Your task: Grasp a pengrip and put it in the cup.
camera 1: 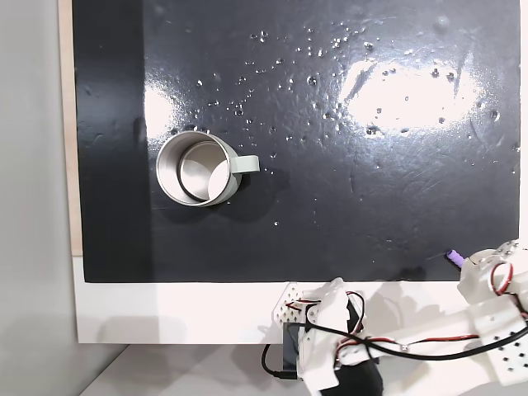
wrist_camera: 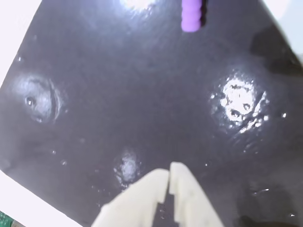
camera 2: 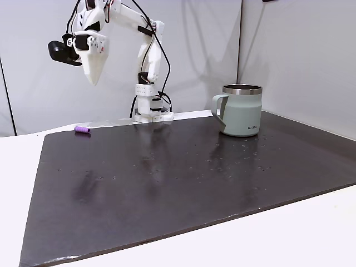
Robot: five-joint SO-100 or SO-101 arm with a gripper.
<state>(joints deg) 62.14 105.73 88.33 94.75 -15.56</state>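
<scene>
Pengrip [wrist_camera: 191,15] lies on the mat; the pincer [wrist_camera: 169,176] hangs closed, empty.

raised arm, claw [wrist_camera: 168,176] closed, pointing down.

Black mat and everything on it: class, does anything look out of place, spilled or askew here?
Little stands out. The cup stands upright, and the pengrip lies on its side near the edge of the mat, which is flecked with small shiny specks, perhaps droplets or bubbles. The gripper hangs shut above the pengrip.

White plastic arm [camera 2: 139,33] — red-black cables, screws
</scene>
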